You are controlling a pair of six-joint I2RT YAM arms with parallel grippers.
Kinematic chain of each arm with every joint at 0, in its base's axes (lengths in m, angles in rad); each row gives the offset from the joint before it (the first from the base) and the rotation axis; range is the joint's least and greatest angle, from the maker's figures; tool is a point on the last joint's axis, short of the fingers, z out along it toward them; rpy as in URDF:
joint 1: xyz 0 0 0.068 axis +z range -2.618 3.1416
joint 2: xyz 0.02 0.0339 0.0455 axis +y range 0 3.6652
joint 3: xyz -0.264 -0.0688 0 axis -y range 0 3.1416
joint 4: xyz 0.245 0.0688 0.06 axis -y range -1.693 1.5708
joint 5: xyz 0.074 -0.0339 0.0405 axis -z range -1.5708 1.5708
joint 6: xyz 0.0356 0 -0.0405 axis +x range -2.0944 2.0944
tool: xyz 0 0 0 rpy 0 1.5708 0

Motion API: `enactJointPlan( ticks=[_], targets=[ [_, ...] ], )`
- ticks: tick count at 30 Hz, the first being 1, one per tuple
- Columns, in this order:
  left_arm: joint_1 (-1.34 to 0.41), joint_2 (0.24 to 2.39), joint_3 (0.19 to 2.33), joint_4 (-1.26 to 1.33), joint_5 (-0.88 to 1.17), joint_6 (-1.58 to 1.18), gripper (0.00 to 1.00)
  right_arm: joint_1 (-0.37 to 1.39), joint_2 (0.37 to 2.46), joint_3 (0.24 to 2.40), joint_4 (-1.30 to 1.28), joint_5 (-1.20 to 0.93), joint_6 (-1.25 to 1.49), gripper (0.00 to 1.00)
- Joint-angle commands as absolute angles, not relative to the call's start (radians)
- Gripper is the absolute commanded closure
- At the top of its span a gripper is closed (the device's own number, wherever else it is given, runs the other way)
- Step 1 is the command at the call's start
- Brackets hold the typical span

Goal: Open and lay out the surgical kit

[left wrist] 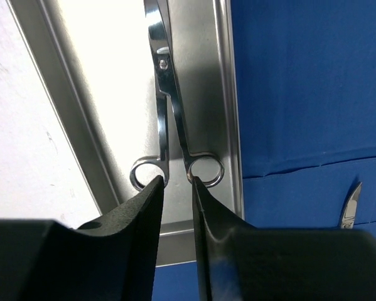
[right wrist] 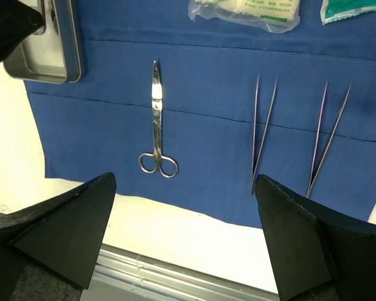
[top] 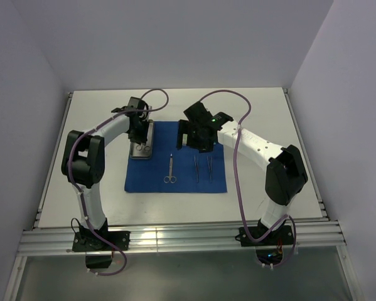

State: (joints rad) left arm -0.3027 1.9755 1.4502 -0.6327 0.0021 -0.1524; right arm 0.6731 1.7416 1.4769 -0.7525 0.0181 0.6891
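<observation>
Scissors (left wrist: 164, 63) lying in the steel tray (left wrist: 228, 94) at the blue cloth wrap's (right wrist: 206, 138) left edge sit under my left hand (left wrist: 176, 183), fingers barely apart astride the ring handles, apparently to lift them out, while my right hand (right wrist: 184, 188) hangs wide open and empty above the tweezers (right wrist: 255, 179).

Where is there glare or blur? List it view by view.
Left wrist: glare whitens the steel tray; the left hand is dark and soft-edged. Right wrist: scissors and tweezers sharp, evenly lit. Top external: even light, sheen on the near rail.
</observation>
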Motion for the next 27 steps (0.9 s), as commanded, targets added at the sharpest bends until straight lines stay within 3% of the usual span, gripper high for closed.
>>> enactJointPlan(
  ticks=[1, 15, 22, 27],
  targets=[
    [-0.307, 1.974, 1.511, -0.604, -0.026, -0.120, 0.71, 0.663, 1.712, 1.479, -0.726, 0.023, 0.676, 0.01],
    [-0.302, 2.075, 1.560, -0.588, -0.083, -0.120, 0.71, 0.663, 1.718, 1.477, -0.729, 0.028, 0.672, 0.01],
    [-0.296, 2.120, 1.560, -0.595, -0.061, -0.118, 0.86, 0.660, 1.717, 1.470, -0.727, 0.029, 0.669, 0.01],
    [-0.296, 2.140, 1.546, -0.592, -0.075, -0.112, 0.88, 0.658, 1.721, 1.466, -0.724, 0.026, 0.670, 0.01]
  ],
)
